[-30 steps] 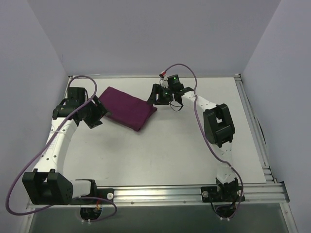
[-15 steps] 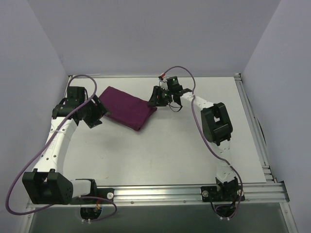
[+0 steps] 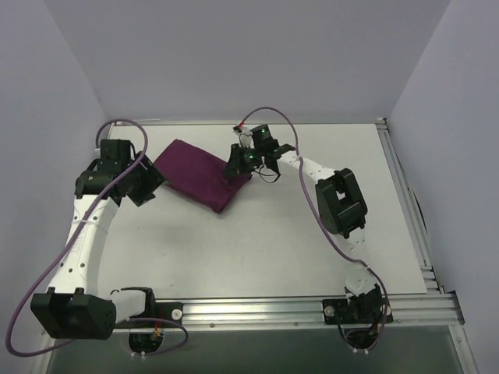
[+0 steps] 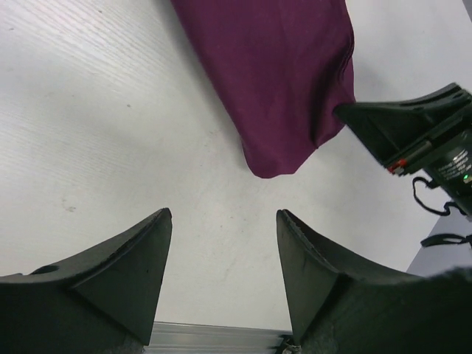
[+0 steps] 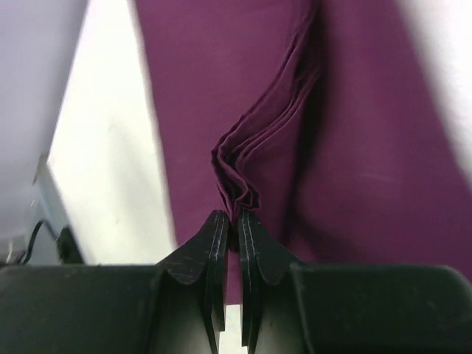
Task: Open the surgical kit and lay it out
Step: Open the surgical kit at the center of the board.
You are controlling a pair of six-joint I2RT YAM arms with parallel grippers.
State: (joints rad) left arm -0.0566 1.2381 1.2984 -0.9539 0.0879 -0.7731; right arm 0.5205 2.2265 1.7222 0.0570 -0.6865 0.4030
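Cloth wrap [image 3: 195,173], magenta-purple, is lying bundled on the table's [image 3: 273,249] far left-centre. I'm watching the right gripper [image 5: 228,217] pinching a bunched fold at its right edge; left gripper [image 4: 221,220] is hovering open just left of it.

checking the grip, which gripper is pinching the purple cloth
The right gripper, shut on a bunched fold of the purple cloth wrap; the left gripper stands open, clear of it.

Plain dark magenta-purple cloth wrap [image 3: 195,173], white table [image 3: 265,234], pale lilac walls [image 3: 234,54].
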